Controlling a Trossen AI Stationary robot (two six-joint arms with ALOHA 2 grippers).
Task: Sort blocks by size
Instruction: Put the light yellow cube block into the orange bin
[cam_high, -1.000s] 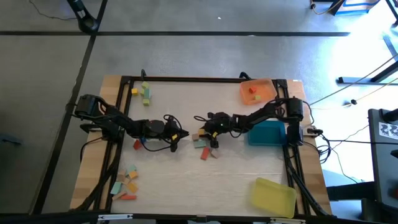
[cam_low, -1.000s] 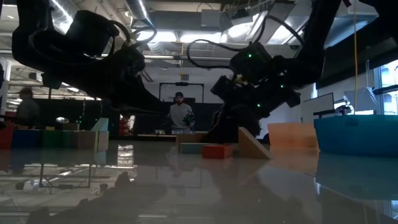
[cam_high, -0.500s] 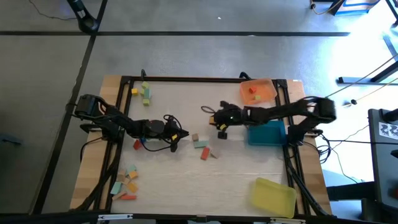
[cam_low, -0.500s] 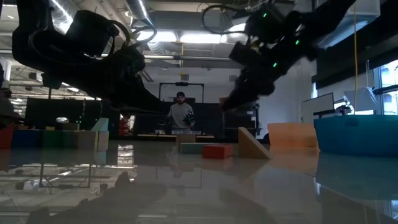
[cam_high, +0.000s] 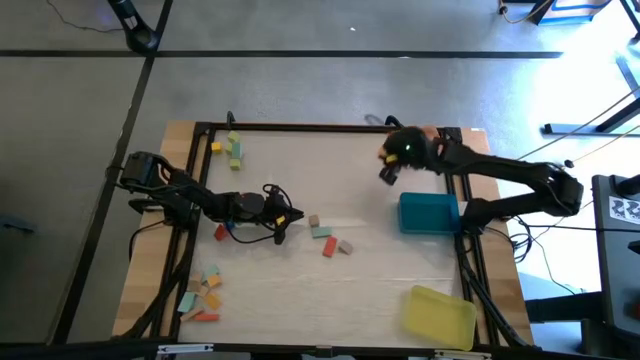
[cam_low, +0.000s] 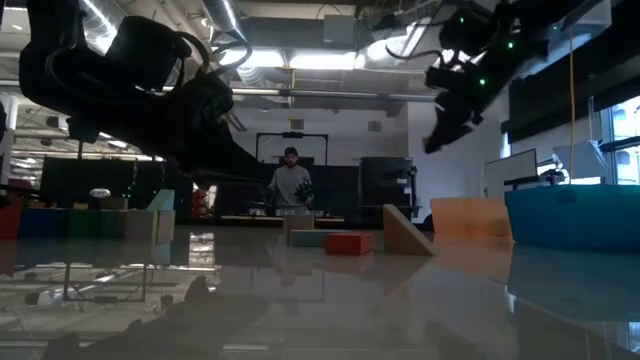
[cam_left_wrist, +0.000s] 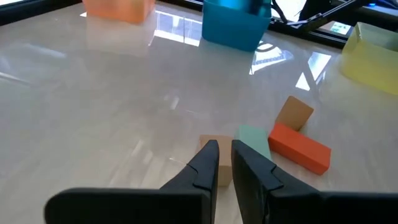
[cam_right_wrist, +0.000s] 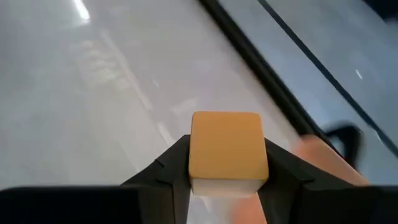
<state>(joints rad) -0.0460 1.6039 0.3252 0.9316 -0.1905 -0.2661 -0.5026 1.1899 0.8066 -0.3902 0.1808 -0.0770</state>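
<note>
The right gripper (cam_high: 388, 170), raised in the upper right of the overhead frame just beside the orange tray (cam_high: 432, 138), carries a yellow-orange cube (cam_right_wrist: 227, 151) pinched between its two fingers (cam_right_wrist: 163, 167), well clear of the white table (cam_high: 300, 280). The blue tray (cam_high: 430, 213) sits right of centre, and the yellow tray (cam_high: 440, 314) fills the lower right corner. The left gripper (cam_high: 283, 222), left of centre, has its jaws almost closed on nothing, their tips just short of a tan block (cam_left_wrist: 221, 168). Beside that lie a pale green block (cam_left_wrist: 255, 140), a red bar (cam_left_wrist: 300, 145) and another tan block (cam_left_wrist: 294, 113). More blocks cluster at upper left (cam_high: 233, 147) and lower left (cam_high: 204, 296). A person (cam_low: 290, 184) stands beyond the table in the low view.
</note>
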